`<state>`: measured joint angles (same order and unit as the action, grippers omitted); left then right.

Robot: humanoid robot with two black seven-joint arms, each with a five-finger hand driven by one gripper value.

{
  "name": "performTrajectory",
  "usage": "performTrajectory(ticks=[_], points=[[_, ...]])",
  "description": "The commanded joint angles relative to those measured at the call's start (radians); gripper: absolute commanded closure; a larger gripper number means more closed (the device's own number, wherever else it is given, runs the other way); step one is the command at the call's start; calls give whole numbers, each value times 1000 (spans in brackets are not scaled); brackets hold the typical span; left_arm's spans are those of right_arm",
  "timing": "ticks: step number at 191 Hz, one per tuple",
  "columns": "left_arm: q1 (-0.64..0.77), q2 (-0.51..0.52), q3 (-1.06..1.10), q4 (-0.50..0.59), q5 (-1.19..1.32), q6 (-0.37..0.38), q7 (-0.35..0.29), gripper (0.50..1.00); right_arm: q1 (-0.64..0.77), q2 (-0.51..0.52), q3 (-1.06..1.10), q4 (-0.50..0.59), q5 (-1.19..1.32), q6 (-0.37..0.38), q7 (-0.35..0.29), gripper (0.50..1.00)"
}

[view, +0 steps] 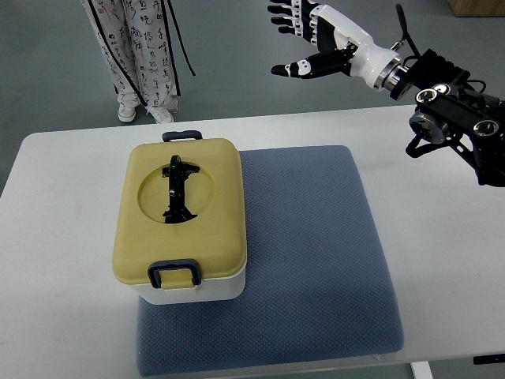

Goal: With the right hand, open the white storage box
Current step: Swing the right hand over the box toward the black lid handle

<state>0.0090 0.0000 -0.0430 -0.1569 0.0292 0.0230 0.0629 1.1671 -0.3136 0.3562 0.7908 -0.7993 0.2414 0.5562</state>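
A white storage box (197, 288) with a pale yellow lid (180, 209) sits on the left part of a blue-grey mat (316, 253). The lid is down, with a black folding handle (177, 189) lying in its round recess and dark latches at the near (174, 273) and far (181, 136) ends. My right hand (304, 39) hovers high at the upper right, well off the box and beyond the table's far edge, fingers spread and holding nothing. The left arm does not show.
The mat lies on a white table (63, 237). A person in patterned trousers (138, 55) stands beyond the far edge at the upper left. My right arm's black joints (458, 110) hang over the table's right side.
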Motion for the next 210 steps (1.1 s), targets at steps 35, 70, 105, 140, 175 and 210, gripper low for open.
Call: performTrajectory(ticks=[35,70,105,140,175,210], points=[[0,0,0,-1,0,0,0,500,252,25,-229,62,-130,13,16,570],[-1,0,0,-1,0,0,0,500,390,80,-378,125,-233,12,18,570],[0,0,0,0,0,0,0,500,441,179,-464,125,-333,12,19,572],[0,0,0,-1,0,0,0,500,453,232,-464,124,-408,10,19,574],[0,0,0,-1,0,0,0,500,451,245,-467,139,-503,15,22,576],[0,0,0,-1,0,0,0,500,450,240,-497,140,-592,15,27,576]])
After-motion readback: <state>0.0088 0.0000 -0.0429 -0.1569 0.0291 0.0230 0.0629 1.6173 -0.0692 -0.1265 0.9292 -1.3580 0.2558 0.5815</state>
